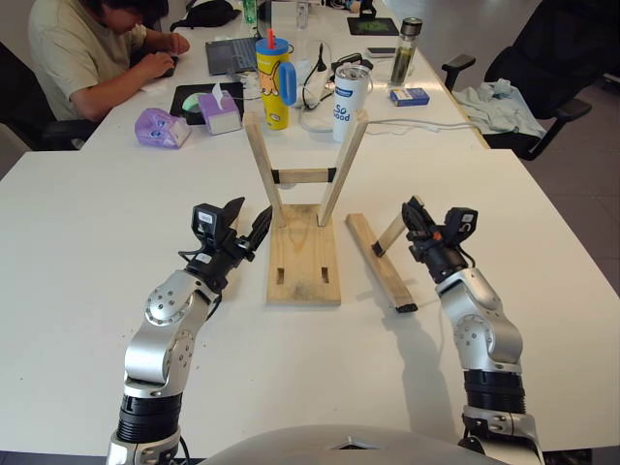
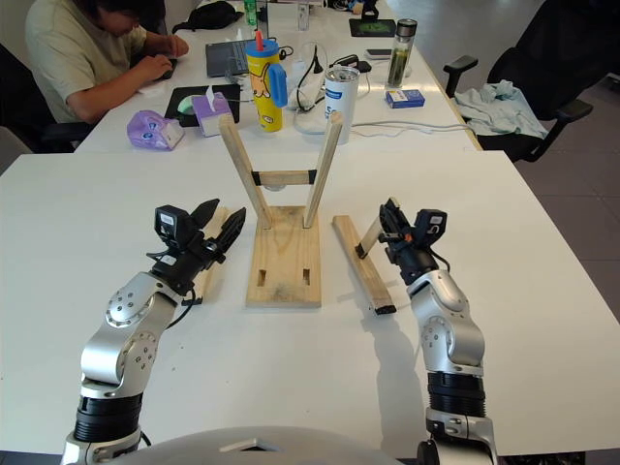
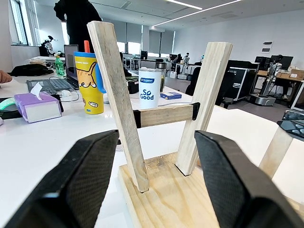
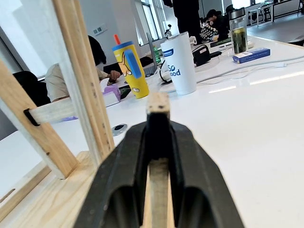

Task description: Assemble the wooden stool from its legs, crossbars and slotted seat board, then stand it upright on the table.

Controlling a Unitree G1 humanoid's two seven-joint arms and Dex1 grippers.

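Seat board lies flat mid-table; 1 leg pair stands in its far slots. Right gripper clamps the loose leg frame just right of it, evidently for the 2 near slots; left gripper, spread wide, flanks the left edge, likely to steady it.

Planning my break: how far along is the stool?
Done: one leg pair with its crossbar stands in the far slots of the seat board. In hand: the right claw is shut on the second leg piece lying beside the board; the left claw is open. Left: fill the near slots, then turn the stool upright.
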